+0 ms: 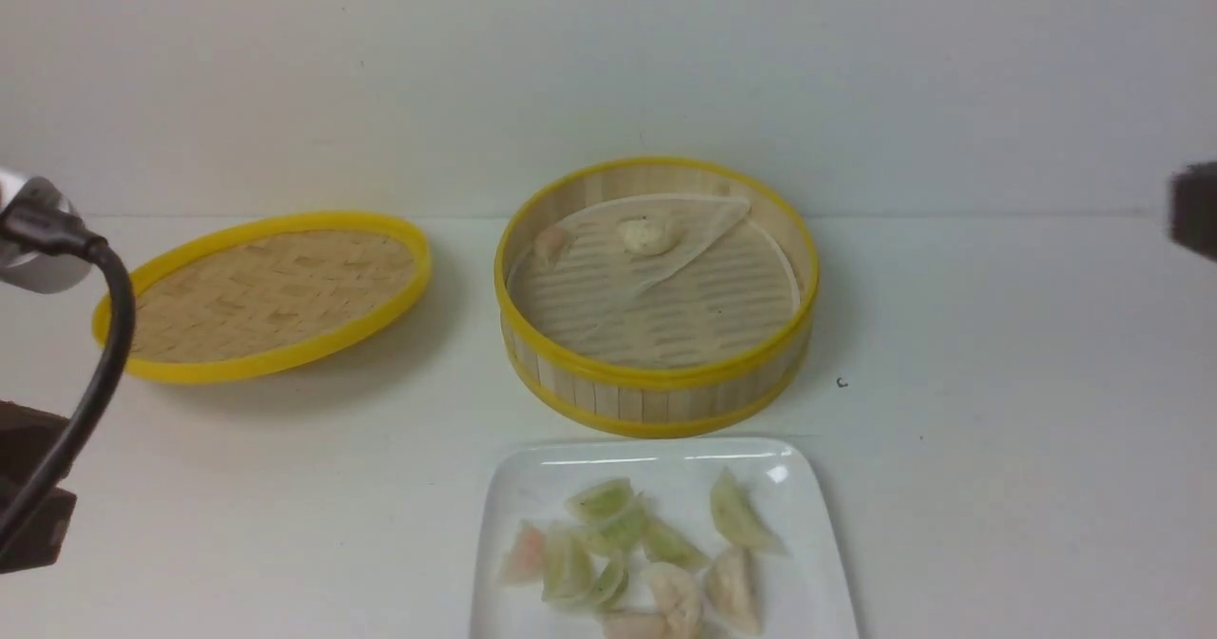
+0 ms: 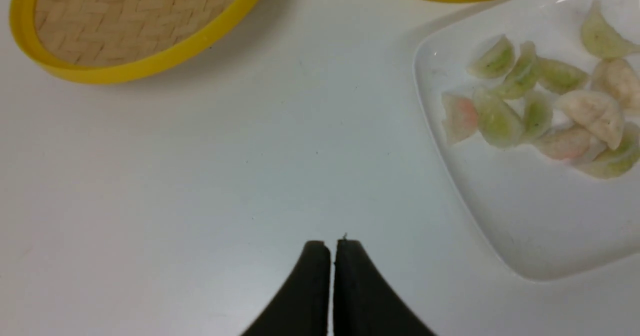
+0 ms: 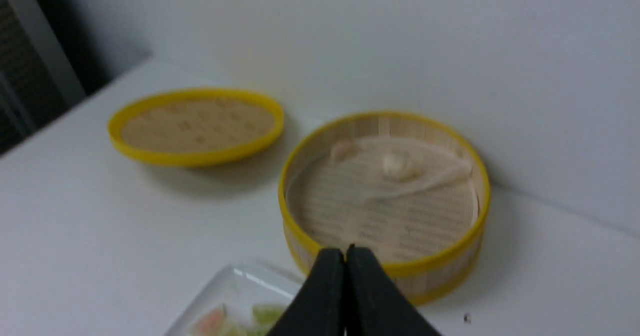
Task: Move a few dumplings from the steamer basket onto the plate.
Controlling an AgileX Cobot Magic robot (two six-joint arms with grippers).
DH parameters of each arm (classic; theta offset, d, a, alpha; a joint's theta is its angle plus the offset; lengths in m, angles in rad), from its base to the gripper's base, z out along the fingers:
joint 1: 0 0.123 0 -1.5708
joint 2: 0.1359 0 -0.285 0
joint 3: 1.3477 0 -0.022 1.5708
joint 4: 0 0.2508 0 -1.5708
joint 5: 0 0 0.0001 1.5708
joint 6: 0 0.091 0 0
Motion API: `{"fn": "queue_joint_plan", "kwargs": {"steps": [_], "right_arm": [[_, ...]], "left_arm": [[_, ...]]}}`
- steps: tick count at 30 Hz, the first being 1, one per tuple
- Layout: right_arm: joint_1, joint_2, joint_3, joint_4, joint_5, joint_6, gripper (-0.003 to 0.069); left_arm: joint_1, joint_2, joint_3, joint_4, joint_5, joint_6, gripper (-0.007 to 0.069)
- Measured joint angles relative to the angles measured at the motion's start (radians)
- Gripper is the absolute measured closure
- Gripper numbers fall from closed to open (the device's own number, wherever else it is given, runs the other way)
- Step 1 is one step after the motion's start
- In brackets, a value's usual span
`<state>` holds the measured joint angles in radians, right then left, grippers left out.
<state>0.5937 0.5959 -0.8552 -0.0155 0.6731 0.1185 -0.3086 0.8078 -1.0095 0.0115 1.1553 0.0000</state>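
In the steamer basket (image 1: 656, 396), just two are sitting: a cream dumpling (image 1: 647, 234) mid-back on the folded liner (image 1: 708, 225) and a pinkish dumpling (image 1: 551, 242) hugging the far-left wall. The other dumplings (image 1: 656, 549) are lying heaped on the plate (image 1: 532, 482) right in front of it. Is it worth going in for another? (kev)

Task's only asking for a few, so I'm reckoning it's basically done lol. If it's going for one more: the right tool (image 3: 346, 252) is hanging back off to the right, jaws pressed together with nothing in them, so it's needing to open up before dropping in. I'd be aiming at the cream one, since it's sitting clear of the wall. Coming straight down and squeezing gently, because those skins are looking soft and the loose liner is probably wanting to lift with it. The left tool (image 2: 332, 246) is sitting closed and empty over bare surface (image 2: 175, 176) beside the plate, and the lid (image 1: 266, 292) is lying well off to the left. (mo)
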Motion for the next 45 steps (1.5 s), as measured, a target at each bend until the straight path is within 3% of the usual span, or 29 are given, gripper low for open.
{"fn": "queue_joint_plan", "kwargs": {"steps": [5,7,13,17,27,40,45], "right_arm": [[0.0,-0.283,0.261,-0.043,-0.207,0.036,0.0673],[0.0,-0.423,0.361,-0.096,-0.27,0.112,0.0673],[0.0,-0.602,0.464,-0.271,-0.301,0.277,0.0673],[0.0,-0.609,0.472,-0.363,-0.302,0.371,0.0673],[0.0,-0.609,0.472,-0.378,-0.297,0.376,0.0673],[0.0,-0.609,0.472,-0.379,-0.296,0.375,0.0673],[0.0,-0.609,0.472,-0.38,-0.296,0.375,0.0673]], "left_arm": [[0.0,0.0,0.0,-0.012,-0.042,0.0,0.0631],[0.0,0.0,0.0,-0.017,-0.069,0.0,0.0631],[0.0,-0.01,0.011,-0.053,-0.127,0.006,0.0631],[0.0,-0.135,0.118,-0.104,-0.257,0.022,0.0631],[0.0,-0.553,0.426,-0.155,-0.536,0.0,0.0631],[0.0,-0.711,0.591,-0.154,-0.557,-0.007,0.0631],[0.004,-0.715,0.65,-0.085,-0.597,0.0,0.0631]]}}
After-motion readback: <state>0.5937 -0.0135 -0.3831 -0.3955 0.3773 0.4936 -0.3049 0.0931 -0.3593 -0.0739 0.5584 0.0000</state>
